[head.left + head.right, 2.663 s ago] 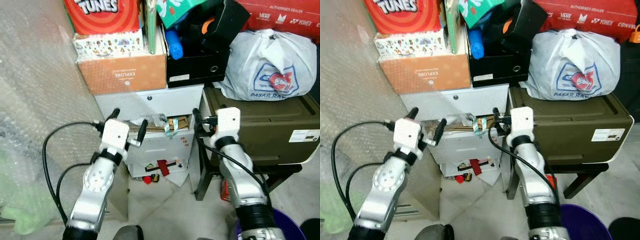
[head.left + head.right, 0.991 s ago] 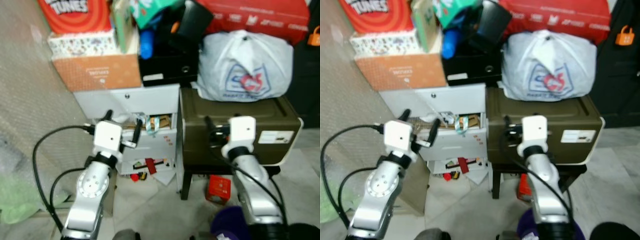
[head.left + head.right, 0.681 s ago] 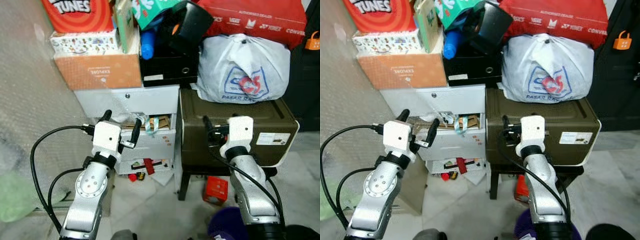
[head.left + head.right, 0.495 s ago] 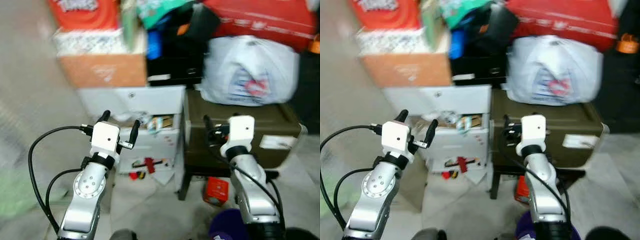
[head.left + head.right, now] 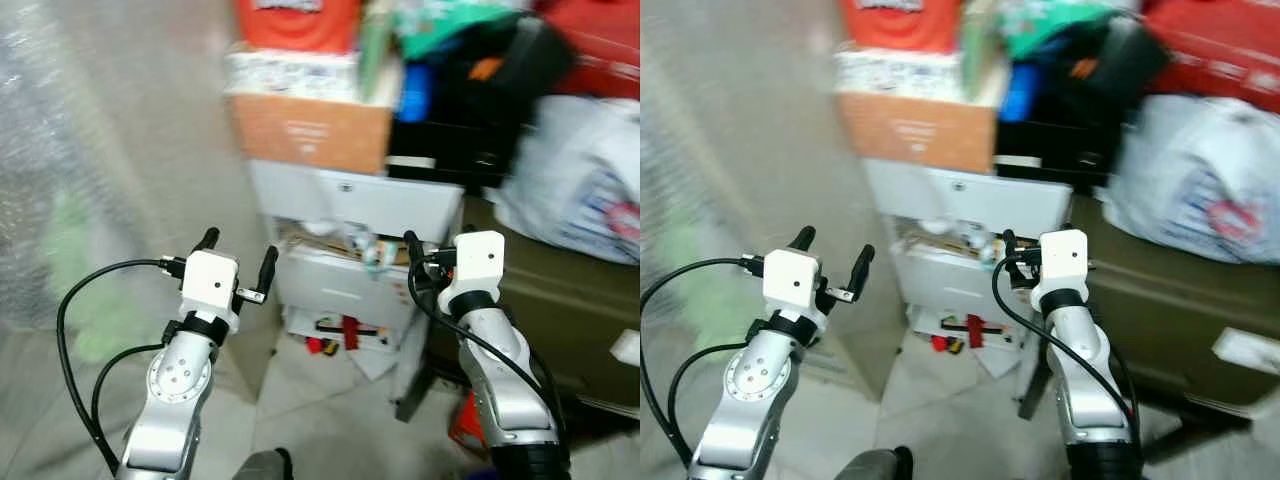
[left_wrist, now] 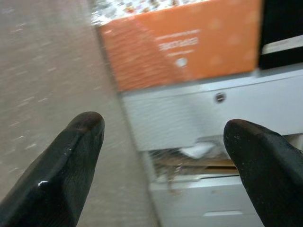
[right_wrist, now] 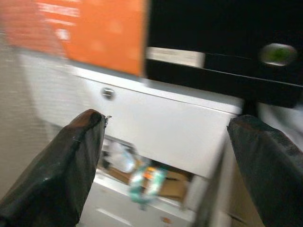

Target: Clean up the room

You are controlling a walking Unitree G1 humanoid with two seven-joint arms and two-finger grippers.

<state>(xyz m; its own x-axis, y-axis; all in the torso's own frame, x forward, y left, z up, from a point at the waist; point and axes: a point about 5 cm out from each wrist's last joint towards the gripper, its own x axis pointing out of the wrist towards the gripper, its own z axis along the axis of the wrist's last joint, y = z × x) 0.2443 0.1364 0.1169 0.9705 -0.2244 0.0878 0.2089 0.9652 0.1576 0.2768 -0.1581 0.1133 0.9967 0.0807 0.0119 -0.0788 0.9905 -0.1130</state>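
- The head views are blurred, so fine detail is soft.
- A white drawer cabinet stands ahead, at 12 o'clock from the robot, with an orange box on top and a black box beside it.
- One drawer hangs partly open, with loose papers and clutter poking out over its front edge.
- Small red scraps lie on the floor at the cabinet's foot.
- A dark green trunk sits at 2 o'clock, carrying a white plastic bag.
- The left gripper is raised in the air, fingers spread wide, holding nothing.
- The right gripper is also raised, fingers spread wide and empty.
- Both wrist views look between the fingers straight at the cabinet front.
- The open drawer lies forward of both grippers, between them but closer to the right one, at about 11 o'clock from it and 1 o'clock from the left.
- The drawer's long axis runs side to side, across the line of reach.
- My judgement: the right arm is better placed to reach the clutter or push the drawer shut.
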